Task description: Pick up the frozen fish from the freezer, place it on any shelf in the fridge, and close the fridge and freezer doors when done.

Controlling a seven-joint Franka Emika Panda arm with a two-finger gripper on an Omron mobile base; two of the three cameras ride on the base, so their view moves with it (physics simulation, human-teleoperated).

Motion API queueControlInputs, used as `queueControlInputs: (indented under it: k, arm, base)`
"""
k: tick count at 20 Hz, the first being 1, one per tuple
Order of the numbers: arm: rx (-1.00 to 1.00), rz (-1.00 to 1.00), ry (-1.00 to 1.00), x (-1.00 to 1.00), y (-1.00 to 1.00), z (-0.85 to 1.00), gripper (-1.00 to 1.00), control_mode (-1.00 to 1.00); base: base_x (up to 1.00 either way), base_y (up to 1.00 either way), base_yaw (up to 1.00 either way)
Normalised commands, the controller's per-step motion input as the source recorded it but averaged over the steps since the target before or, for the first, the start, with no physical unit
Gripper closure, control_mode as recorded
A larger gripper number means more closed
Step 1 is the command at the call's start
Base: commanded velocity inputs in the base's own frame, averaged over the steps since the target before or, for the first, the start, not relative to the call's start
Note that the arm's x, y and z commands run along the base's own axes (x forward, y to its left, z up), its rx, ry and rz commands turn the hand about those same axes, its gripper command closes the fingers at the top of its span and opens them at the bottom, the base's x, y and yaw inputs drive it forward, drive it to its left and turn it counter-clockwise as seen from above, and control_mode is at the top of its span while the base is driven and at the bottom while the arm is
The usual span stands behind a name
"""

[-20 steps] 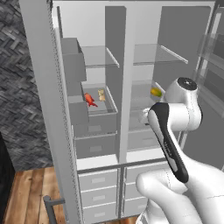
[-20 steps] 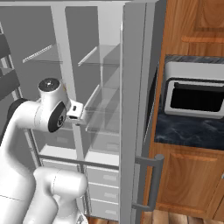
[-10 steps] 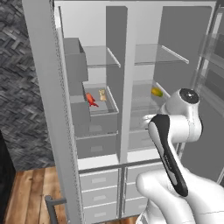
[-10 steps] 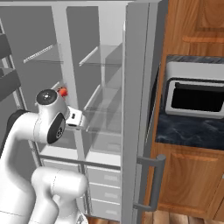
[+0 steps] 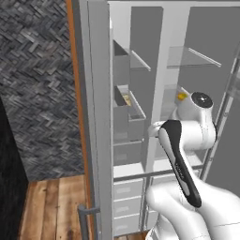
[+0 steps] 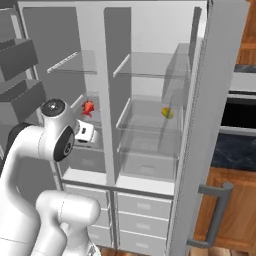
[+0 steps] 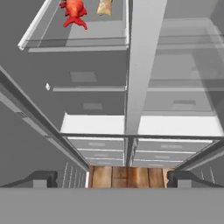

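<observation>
Gripper point(image 7: 111, 177) wide open, empty, low before the freezer point(image 6: 85, 145); fish point(image 7: 73, 10) sits on a glass shelf. Risk: fingers clip the shelf's front edge reaching up.

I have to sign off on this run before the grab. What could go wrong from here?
1. The open claw sits low, aimed at the drawers; the fish lies above it.
2. A beige lump lies right beside the fish, so a wide grab may catch it too.
3. The freezer door stands off to the side, clear of the arm.
</observation>
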Motion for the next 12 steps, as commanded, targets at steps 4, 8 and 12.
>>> queueControlInputs:
  k: [4, 8, 12]
  arm:
    - [0.00, 0.00, 0.00, 0.00, 0.00, 0.00, -1.00, 1.00]
    - [0.00, 0.00, 0.00, 0.00, 0.00, 0.00, -1.00, 1.00]
    - [0.00, 0.00, 0.00, 0.00, 0.00, 0.00, -1.00, 1.00]
  base:
    - [0.19, 0.14, 0.00]
    - [0.39, 0.04, 0.00]
    - [0.47, 0.15, 0.00]
